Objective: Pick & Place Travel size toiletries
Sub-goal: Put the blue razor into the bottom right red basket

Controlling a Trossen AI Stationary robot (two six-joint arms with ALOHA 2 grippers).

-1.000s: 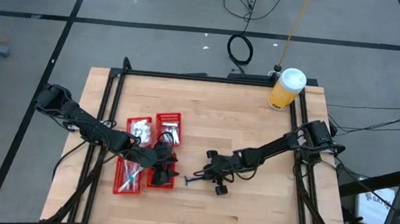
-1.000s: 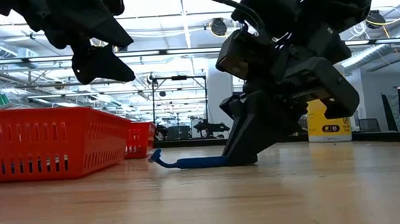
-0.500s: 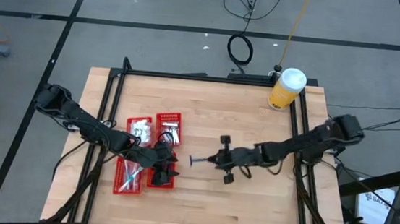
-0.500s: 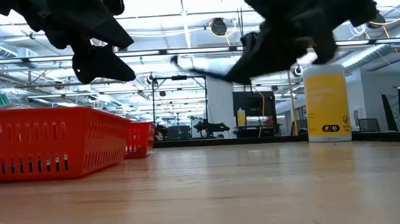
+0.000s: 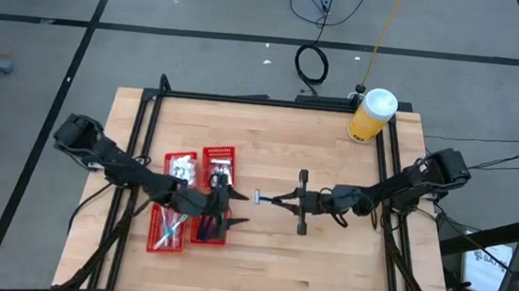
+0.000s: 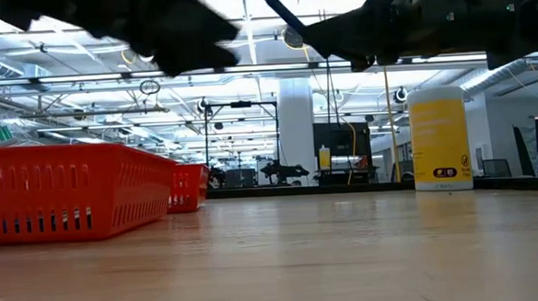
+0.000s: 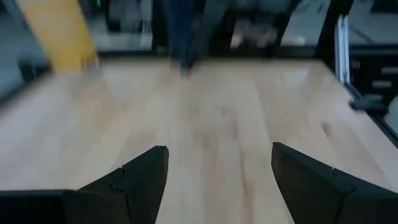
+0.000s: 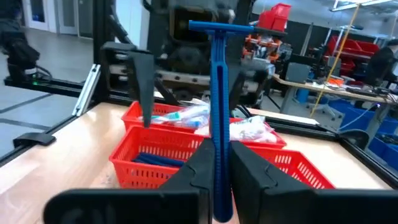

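My right gripper [image 5: 285, 201] hangs above the middle of the table, shut on a dark blue razor [image 5: 269, 198] whose head [image 8: 221, 26] points toward the baskets. In the low view the razor [image 6: 280, 10] is well above the tabletop. My left gripper [image 5: 228, 209] is open over the right side of the red mesh baskets [image 5: 168, 242], its fingers [image 7: 143, 171] pointing toward the razor. The baskets hold white packets [image 5: 180, 165], silver tubes [image 5: 220, 172], wrapped toothbrushes [image 5: 168, 224] and more razors [image 5: 205, 229]. My right gripper pinches the razor's handle [image 8: 217, 140] between its two fingers [image 8: 198, 168], at the end away from the head. The fingers come level from the table's right and lie along the handle. The razor is lifted clear and sticks out past the fingertips, head foremost.
A big yellow jar with a white lid [image 5: 371, 116] stands at the far right corner. A black frame [image 5: 273, 101] runs around the table's edges. Bare wood [image 5: 314, 273] lies near and right of the baskets.
My right gripper, shut on the razor, has lifted it off the table and carried it up and a little toward the far edge; the razor now slants upward in the air, head end higher. My left gripper has swung toward the right, above the baskets.
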